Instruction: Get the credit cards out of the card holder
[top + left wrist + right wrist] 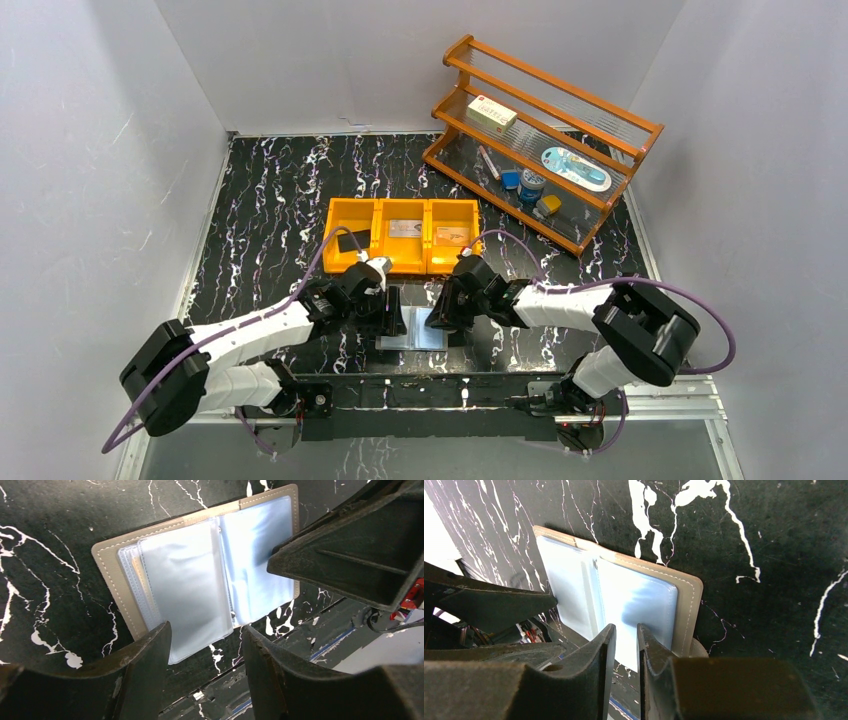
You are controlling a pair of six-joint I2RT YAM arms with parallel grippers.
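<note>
I see the black marbled table (270, 200) carrying the card holder (415, 332), spread open with its clear sleeves up; just beyond the holder sits the orange bin (402, 266); my left gripper (205, 629) stands released, fingers astride a sleeve edge at the holder's left side; my right gripper (625, 627) is nearly closed over its right leaf, though I cannot tell whether it pinches anything; the credit cards (404, 228) lie in that bin, one per compartment.

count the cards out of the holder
3, one per bin compartment: black card left, grey card middle, tan card right. Others may hide in the holder.
</note>
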